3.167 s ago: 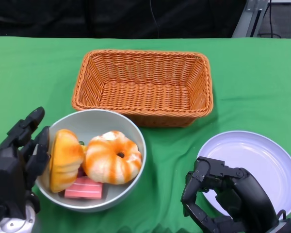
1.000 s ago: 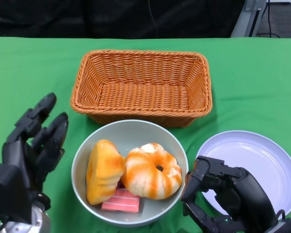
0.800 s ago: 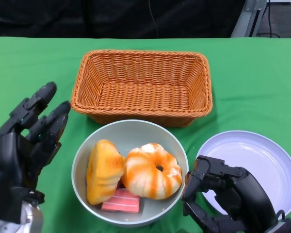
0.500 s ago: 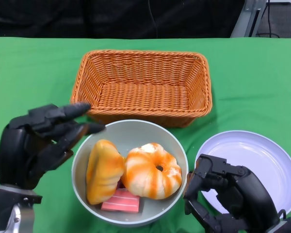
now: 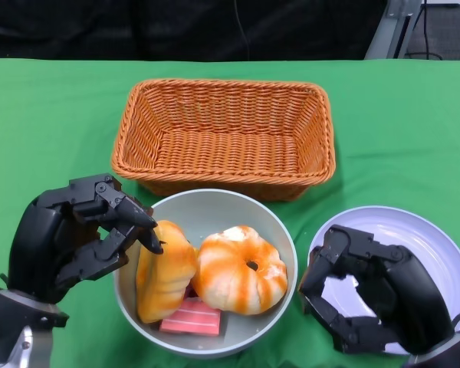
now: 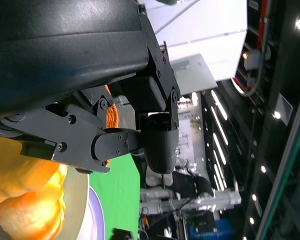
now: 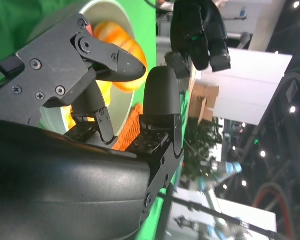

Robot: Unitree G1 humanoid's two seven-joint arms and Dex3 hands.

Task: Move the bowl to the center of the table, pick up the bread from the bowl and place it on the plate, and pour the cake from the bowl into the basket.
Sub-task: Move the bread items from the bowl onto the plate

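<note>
The grey bowl [image 5: 215, 196] stands on the green table just in front of the wicker basket [image 5: 224, 134]. It holds a yellow-orange bread loaf [image 5: 167, 272], a round orange-striped bun [image 5: 241, 270] and a pink cake slice [image 5: 190, 317]. My left hand [image 5: 75, 236] hovers over the bowl's left rim, fingers bent, one fingertip [image 5: 151, 244] at the loaf's top; it grips nothing. My right hand [image 5: 377, 295] is loosely curled and empty over the left edge of the white plate [image 5: 425, 238]. The left wrist view shows the loaf [image 6: 20, 195] under my fingers [image 6: 115, 142].
The basket is empty and its front wall nearly touches the bowl's far rim. Bowl and plate nearly touch, and my right hand is over the plate's left part. Bare green cloth lies to the left and far right.
The bowl has slid from the left to the middle of the table. My left hand let it go, rose with fingers spread, then swung over the rim and curled onto the loaf. The right hand shifted slightly right.
</note>
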